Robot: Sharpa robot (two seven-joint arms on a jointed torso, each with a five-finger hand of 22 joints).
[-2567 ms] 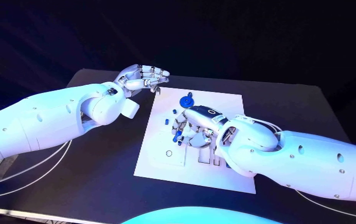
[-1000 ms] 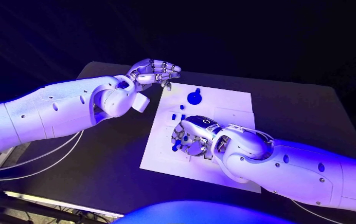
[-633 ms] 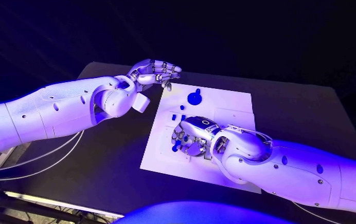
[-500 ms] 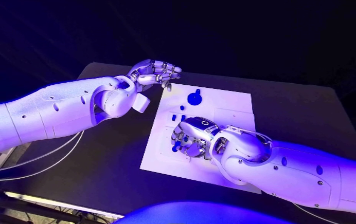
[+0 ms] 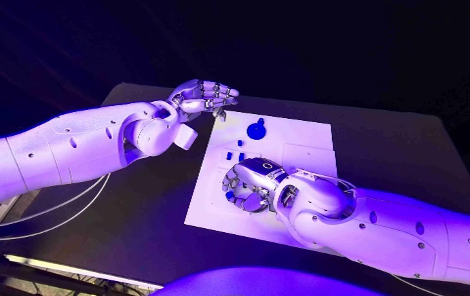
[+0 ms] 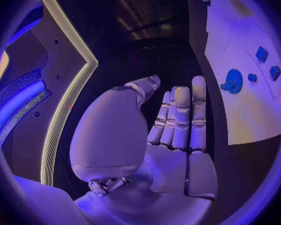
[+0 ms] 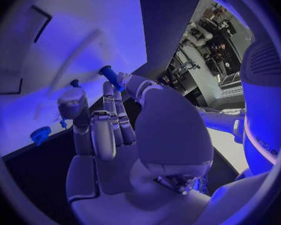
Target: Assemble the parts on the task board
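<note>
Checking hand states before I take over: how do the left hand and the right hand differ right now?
The left hand hovers off the task board's far left corner, above the black table; the right hand is down over the board. In its wrist view the left hand holds nothing, fingers fairly straight; the right hand pinches a small blue part at its fingertips. Both are silver hands on white arms.

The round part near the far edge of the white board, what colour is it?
Blue. The round part shows best in the head view, lying on the task board.
</note>
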